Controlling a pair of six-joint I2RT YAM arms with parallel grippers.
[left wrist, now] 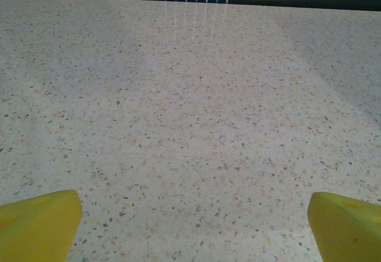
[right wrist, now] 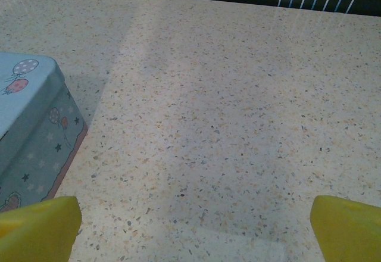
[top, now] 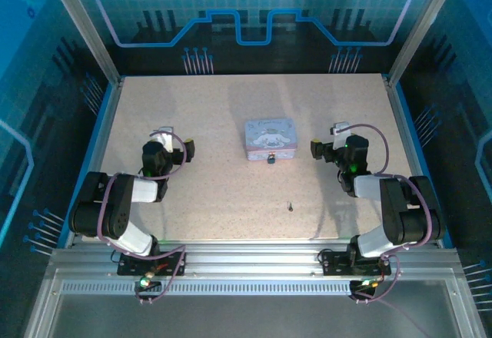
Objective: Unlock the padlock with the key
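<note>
Padlock (top: 272, 157) tiny, teal; key (top: 290, 206) dk sliver.

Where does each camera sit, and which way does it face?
Top external: above and behind, looking down on the speckled table; left arm and right arm show.
Left wrist: on the left arm, facing the far edge; left gripper's yellow fingers show.
Right wrist: same on right arm; right gripper's yellow fingers show.
Shared: pale blue printed box, in top and right wrist.

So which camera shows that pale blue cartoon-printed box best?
The top external view: the whole pale blue cartoon-printed rectangular box sits mid-table, lid fully visible. The right wrist view catches just one corner and side wall.
</note>
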